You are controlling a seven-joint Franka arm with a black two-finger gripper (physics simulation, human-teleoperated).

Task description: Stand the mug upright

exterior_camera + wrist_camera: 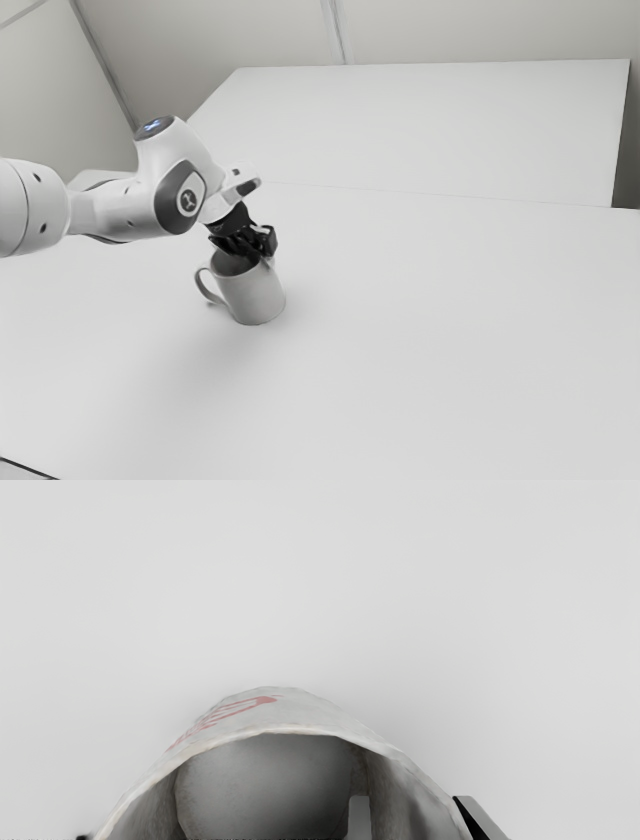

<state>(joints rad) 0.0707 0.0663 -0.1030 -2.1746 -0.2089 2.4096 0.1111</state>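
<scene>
Straddling the curved wall of a red-printed mug [252, 298], the tool [258, 255] stands apart.

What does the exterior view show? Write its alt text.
A black gripper reaches into the mouth of a light gray mug on a white table; its white arm enters from the exterior view's left.

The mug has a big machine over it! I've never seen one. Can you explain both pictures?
That's a robot arm, a machine drawn by a computer. The exterior view looks from its side; the wrist view comes from a camera on its black hand. A mug with red markings looks to be standing on the white table. One finger is inside the mug and the other outside, with the mug's wall in between. The fingers are apart, so I don't see them pinching it.
</scene>
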